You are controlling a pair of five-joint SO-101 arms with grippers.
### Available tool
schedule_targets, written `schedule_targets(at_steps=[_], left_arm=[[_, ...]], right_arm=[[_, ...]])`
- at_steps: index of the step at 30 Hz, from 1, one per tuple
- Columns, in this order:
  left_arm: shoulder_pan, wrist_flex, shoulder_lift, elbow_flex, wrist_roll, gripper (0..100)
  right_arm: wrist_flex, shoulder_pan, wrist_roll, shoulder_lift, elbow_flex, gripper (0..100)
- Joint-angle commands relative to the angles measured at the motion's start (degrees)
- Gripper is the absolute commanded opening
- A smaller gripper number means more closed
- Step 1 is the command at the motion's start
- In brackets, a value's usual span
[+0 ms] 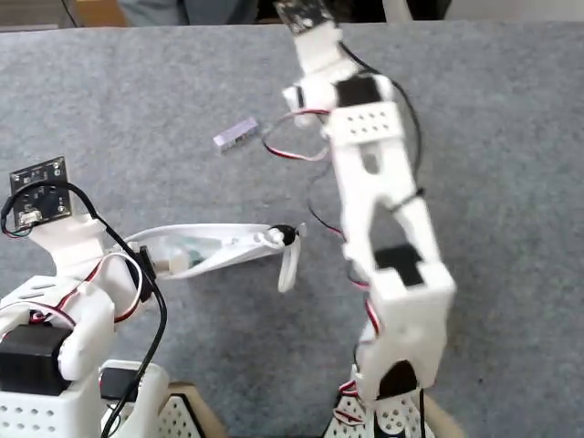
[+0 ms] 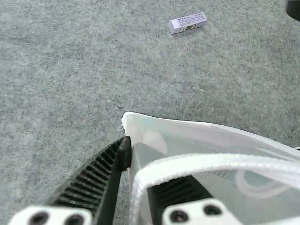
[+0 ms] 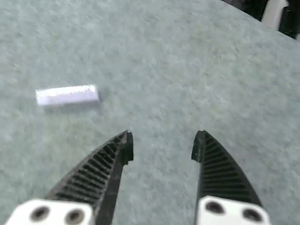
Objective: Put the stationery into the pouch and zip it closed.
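A: Where is the pouch sitting?

B: The white mesh pouch (image 1: 219,248) is lying on the grey table (image 1: 511,137), towards the front, stretching from the left arm out to the middle.

A: Is anything gripping it?

B: Yes, the left end effector (image 2: 133,151) is clamping one corner of it, with the mesh running between the black fingers (image 2: 105,176).

A: And the other end of the pouch?

B: A small dark piece (image 1: 284,235) is showing there, possibly the zip pull, though the high view is too coarse to be sure. A white loop (image 1: 289,266) is hanging from it.

A: What about the stationery?

B: A small lilac stationery piece (image 1: 235,134) is lying flat on the table, farther back and well apart from the pouch.

A: Is the right arm touching it?

B: No. The right end effector (image 3: 162,143) is hanging over bare table with its fingers spread apart and gripping nothing, and the stationery piece is lying near it, off to one side
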Motion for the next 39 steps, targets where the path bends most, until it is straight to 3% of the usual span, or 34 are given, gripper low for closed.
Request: schedule_targets(at_steps=[1, 8, 12, 19, 24, 31, 35, 39], left_arm=[[-1.4, 1.1, 0.9, 0.9, -0.3, 3], [-1.3, 1.1, 0.9, 0.9, -0.3, 3], [-1.3, 1.1, 0.9, 0.5, -0.3, 3], [-1.3, 1.4, 0.8, 0.5, -0.3, 3], [-1.3, 1.2, 0.8, 0.5, -0.3, 3], [-1.3, 1.1, 0.8, 0.5, -0.3, 3], [-1.2, 1.1, 0.8, 0.5, -0.3, 3], [-1.0, 1.1, 0.8, 0.4, -0.3, 3]], right_arm=[[3.6, -4.4, -2.4, 9.9, -19.8, 22.7], [5.5, -10.7, -1.7, 30.7, -46.4, 22.3], [5.4, -14.7, 2.6, 40.1, -55.0, 22.2], [7.1, -16.4, 8.1, 47.5, -55.1, 22.2], [19.3, -16.3, 17.5, 46.4, -51.3, 22.3], [30.5, -10.8, 27.5, 44.3, -51.1, 22.3], [24.5, -9.0, 27.1, 42.8, -52.4, 22.2], [13.0, -9.9, 40.6, 43.7, -54.5, 22.2]])
